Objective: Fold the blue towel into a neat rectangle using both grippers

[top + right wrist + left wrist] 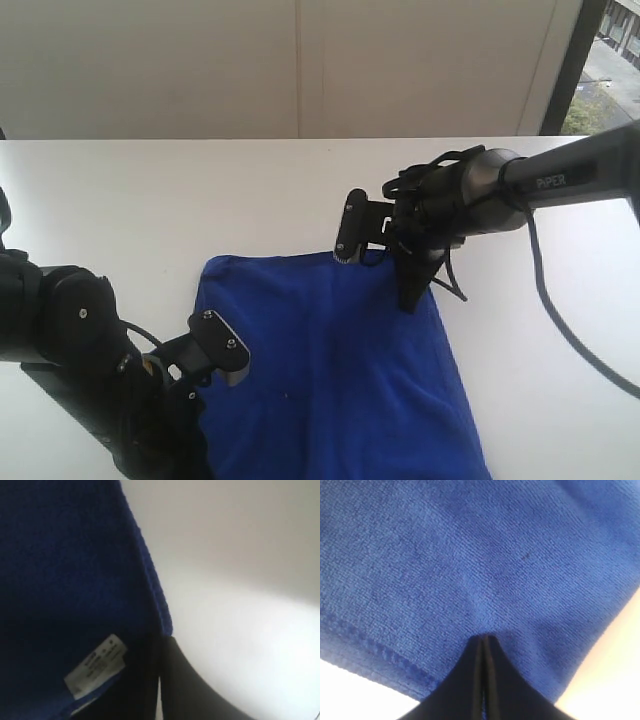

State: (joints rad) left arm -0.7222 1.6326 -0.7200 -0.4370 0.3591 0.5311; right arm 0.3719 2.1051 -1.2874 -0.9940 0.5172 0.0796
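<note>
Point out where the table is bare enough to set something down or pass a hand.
Bare: the wide far strip of table between the towel and the wall; also right of the towel, under a hanging cable. Crowded: near left around the left gripper, and the towel's far right corner under the right gripper.

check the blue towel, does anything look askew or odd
Slightly. The blue towel lies on the white table with its far left corner rounded and rumpled rather than square. A white care label shows at one edge in the right wrist view. No tear or spill shows.
</note>
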